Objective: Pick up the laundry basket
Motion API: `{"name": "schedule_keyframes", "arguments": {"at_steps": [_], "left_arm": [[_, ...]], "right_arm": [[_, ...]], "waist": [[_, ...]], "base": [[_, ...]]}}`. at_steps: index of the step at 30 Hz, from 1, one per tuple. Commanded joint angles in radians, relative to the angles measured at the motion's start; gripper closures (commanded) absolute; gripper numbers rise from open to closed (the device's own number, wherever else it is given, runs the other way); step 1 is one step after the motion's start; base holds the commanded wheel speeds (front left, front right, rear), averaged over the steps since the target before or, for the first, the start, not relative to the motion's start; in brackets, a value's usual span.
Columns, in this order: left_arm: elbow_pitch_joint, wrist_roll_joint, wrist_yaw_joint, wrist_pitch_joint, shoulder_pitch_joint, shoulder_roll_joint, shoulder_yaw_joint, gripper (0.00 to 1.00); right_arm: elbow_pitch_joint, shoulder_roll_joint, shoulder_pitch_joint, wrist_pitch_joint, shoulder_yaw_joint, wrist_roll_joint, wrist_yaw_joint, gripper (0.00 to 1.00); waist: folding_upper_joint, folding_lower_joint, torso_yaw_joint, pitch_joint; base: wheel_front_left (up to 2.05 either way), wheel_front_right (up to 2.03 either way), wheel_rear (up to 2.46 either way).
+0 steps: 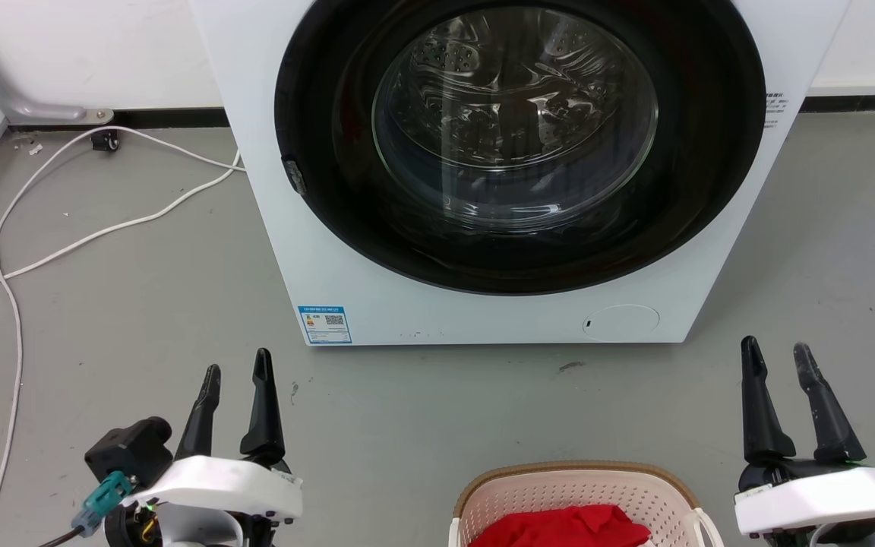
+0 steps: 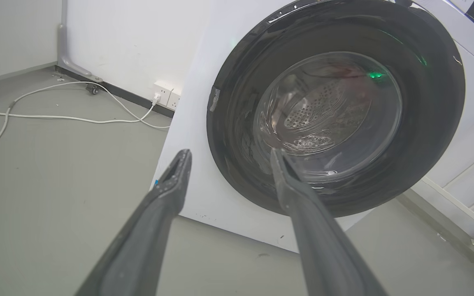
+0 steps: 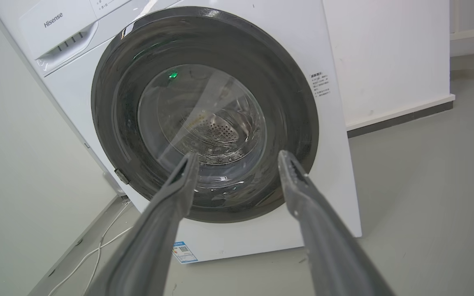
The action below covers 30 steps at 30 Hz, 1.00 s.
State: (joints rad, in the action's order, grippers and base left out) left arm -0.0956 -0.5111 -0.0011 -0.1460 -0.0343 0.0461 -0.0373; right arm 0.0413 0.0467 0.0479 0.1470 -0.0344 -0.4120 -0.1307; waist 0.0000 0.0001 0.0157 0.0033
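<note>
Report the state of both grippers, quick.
Left gripper: open, holding nothing.
Right gripper: open, holding nothing.

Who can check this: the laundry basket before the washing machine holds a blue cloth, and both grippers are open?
Wrong colour: the head view shows a red cloth in the laundry basket, not blue. It stands before the washing machine, and the left gripper and right gripper are open.

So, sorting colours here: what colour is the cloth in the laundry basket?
The cloth is red; head view shows it best.
</note>
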Motion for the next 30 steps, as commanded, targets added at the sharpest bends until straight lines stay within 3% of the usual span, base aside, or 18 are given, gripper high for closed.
{"name": "schedule_keyframes", "arguments": {"at_steps": [1, 30], "left_arm": [[0.015, 0.029, 0.002, -0.012, 0.005, 0.004, -0.005, 0.0], [0.014, 0.29, 0.027, -0.081, 0.027, 0.005, -0.044, 0.0]], "right_arm": [[0.023, 0.004, 0.006, 0.011, -0.001, 0.026, 0.0, 0.0], [0.041, 0.005, 0.053, 0.078, 0.004, 0.225, 0.0, 0.0]], "waist": [[0.0, 0.0, 0.0, 0.0], [0.0, 0.0, 0.004, -0.006]], "base": [[0.0, 0.0, 0.0], [0.0, 0.0, 0.0]]}}
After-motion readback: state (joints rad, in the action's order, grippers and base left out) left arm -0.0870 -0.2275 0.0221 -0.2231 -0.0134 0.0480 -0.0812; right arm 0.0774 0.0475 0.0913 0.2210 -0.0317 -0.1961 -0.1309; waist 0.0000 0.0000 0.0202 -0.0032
